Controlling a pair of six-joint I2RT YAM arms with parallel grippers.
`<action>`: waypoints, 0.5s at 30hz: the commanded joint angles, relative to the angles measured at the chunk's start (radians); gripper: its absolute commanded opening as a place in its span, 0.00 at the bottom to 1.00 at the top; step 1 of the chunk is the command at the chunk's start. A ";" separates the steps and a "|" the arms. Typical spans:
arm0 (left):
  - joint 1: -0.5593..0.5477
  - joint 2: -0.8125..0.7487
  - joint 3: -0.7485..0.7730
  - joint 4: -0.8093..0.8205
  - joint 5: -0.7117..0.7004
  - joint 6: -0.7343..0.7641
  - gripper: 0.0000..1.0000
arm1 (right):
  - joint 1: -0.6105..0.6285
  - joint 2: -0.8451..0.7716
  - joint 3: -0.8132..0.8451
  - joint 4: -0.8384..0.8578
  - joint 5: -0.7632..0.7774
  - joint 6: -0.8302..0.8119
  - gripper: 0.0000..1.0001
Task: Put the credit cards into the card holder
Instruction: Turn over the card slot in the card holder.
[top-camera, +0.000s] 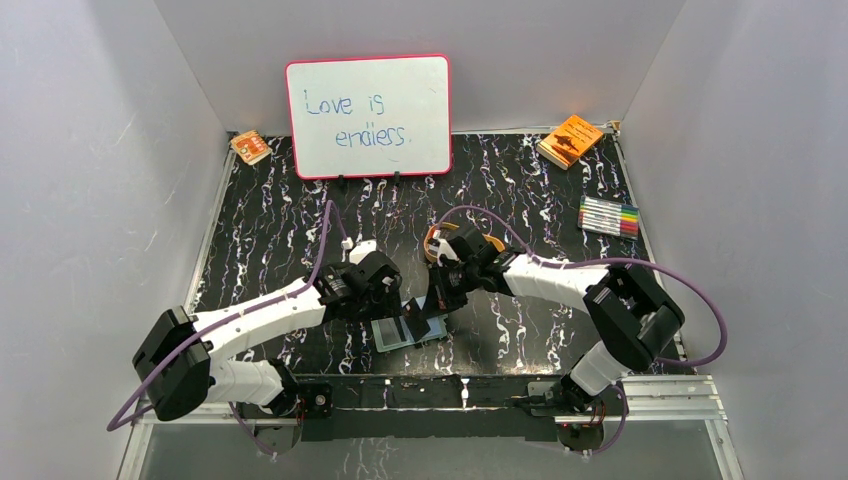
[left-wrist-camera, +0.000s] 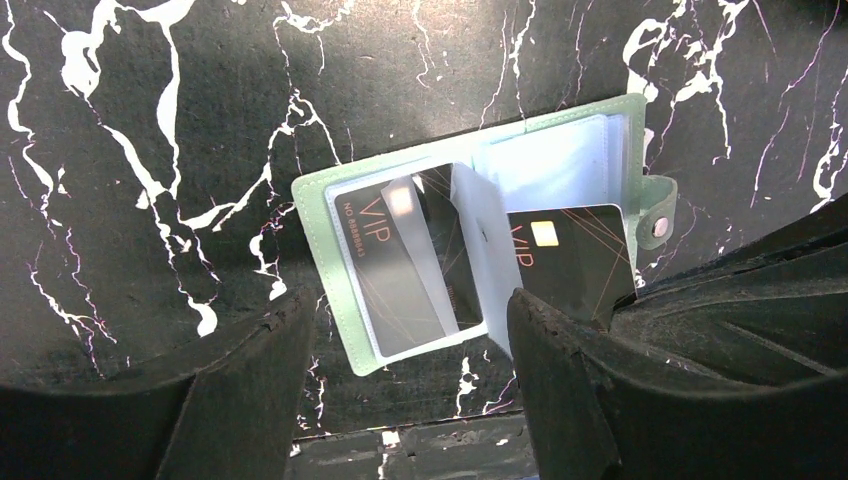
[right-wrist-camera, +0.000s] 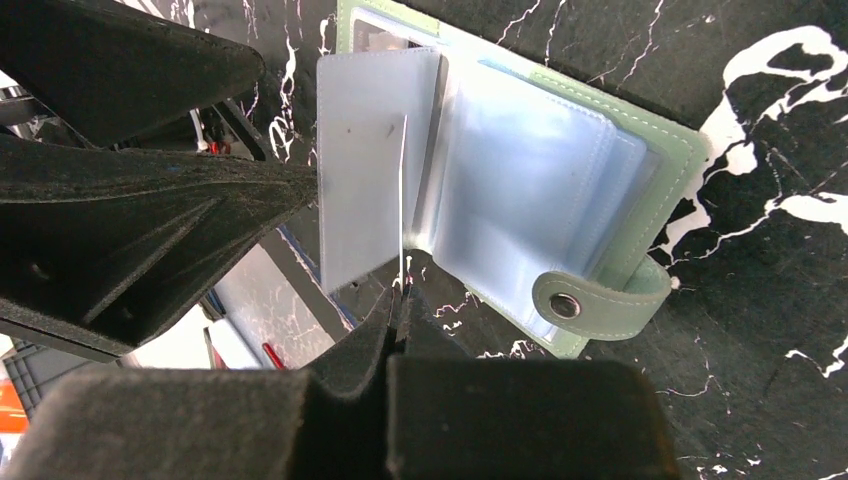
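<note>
Right pincer (right-wrist-camera: 400, 300) on loose card (left-wrist-camera: 570, 265) — sleeved card (left-wrist-camera: 400, 270) in card holder (left-wrist-camera: 322, 228)

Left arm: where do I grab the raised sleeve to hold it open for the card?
Pinch the sleeve by its free edge, coming straight down with the left gripper, one finger on each face. It stands up from the spine of the holder while the other leaves lie flatter, so that edge is likely clear. Keep off the card in the right gripper.
</note>
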 joint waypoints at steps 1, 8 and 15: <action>-0.003 -0.035 0.005 -0.028 -0.036 -0.009 0.67 | 0.014 -0.019 0.042 0.004 -0.008 0.000 0.00; -0.002 -0.042 0.001 -0.033 -0.044 -0.016 0.67 | 0.039 0.021 0.054 0.014 -0.015 0.004 0.00; -0.002 -0.115 -0.013 -0.080 -0.112 -0.065 0.67 | 0.068 0.065 0.084 0.024 -0.011 0.008 0.00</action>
